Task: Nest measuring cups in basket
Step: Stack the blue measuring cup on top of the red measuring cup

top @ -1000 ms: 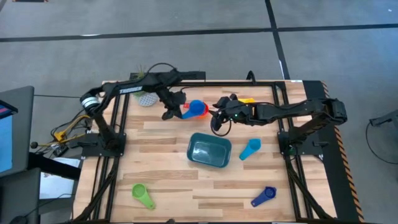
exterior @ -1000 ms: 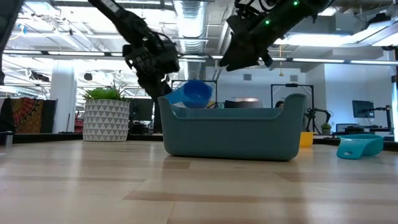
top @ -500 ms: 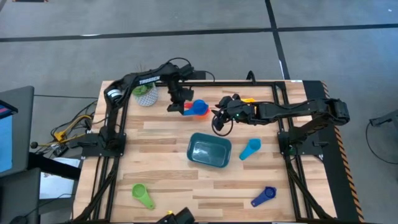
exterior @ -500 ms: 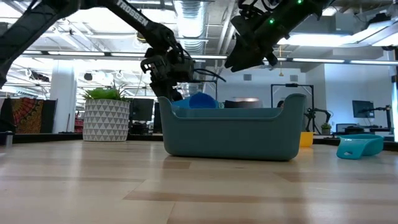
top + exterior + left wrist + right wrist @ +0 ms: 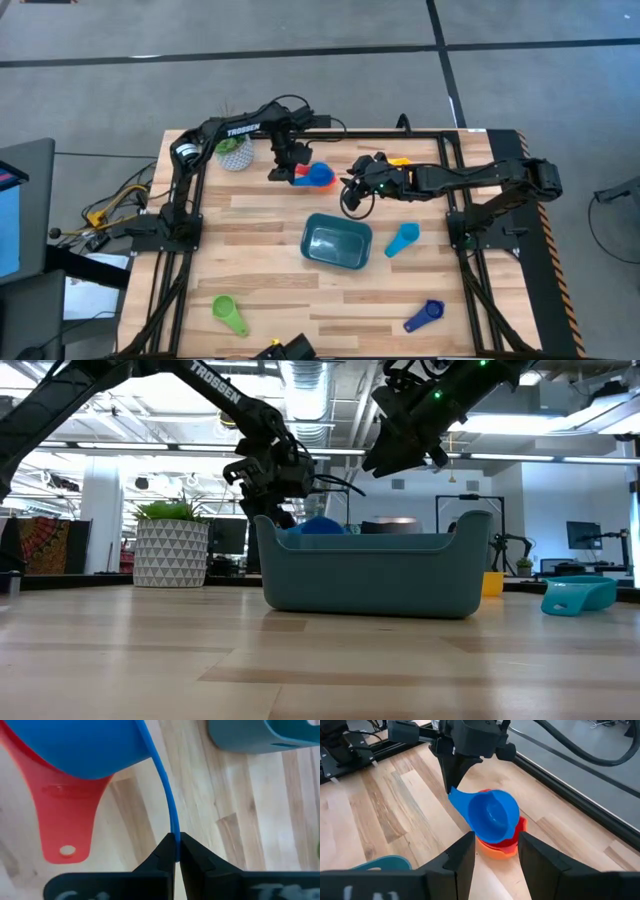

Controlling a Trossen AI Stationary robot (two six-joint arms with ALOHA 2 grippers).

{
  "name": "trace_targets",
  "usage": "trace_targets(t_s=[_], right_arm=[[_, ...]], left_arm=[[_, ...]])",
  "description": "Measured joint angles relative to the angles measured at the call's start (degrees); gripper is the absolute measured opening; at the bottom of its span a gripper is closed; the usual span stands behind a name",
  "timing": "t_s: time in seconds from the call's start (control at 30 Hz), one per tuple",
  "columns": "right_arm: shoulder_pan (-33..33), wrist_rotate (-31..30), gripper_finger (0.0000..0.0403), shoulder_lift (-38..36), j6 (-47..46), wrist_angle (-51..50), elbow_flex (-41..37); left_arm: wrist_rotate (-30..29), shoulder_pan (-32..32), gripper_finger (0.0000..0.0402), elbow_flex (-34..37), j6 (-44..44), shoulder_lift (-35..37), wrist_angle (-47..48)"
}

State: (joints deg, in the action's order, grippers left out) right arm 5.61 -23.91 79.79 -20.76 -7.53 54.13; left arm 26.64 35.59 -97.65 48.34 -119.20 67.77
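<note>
Basket (image 5: 337,243) empty; blue cup (image 5: 492,815) over red cup (image 5: 519,828).

The tabletop (image 5: 270,270) is made of light wood planks with a black metal frame (image 5: 470,290) around it. It stands on a gray floor (image 5: 120,60) with dark lines across it. A dark monitor (image 5: 20,215) sits off to one side, with yellow and black cables (image 5: 105,205) beside it. Looking level across the wood, I see a big open room. The ceiling (image 5: 320,380) has silver pipes and bright strip lights. A white patterned pot (image 5: 170,555) with a green plant stands at the far edge. Farther back are a patterned cloth (image 5: 45,545), screens (image 5: 585,535) and a white pillar (image 5: 100,510).
</note>
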Motion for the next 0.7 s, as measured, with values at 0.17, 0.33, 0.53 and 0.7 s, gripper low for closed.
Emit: trace_targets(t_s=[0.17,0.33,0.53,0.7], right_arm=[[0.0,0.0,0.0176,0.0,-0.2,0.0,0.0],[0.1,0.0,0.0174,0.0,-0.3,0.0,0.0],[0.0,0.0,0.0171,0.0,-0.3,0.0,0.0],[0.0,0.0,0.0175,0.0,-0.2,-0.7,0.0]], left_arm=[[0.0,0.0,0.0019,0.0,0.0,0.0,0.0],[0.0,0.0,0.0063,0.0,-0.1,0.0,0.0],[-6.3,0.0,0.0118,0.0,-2.2,0.0,-0.4],[-12.8,0.0,0.0137,0.0,-5.5,0.2,-0.9]])
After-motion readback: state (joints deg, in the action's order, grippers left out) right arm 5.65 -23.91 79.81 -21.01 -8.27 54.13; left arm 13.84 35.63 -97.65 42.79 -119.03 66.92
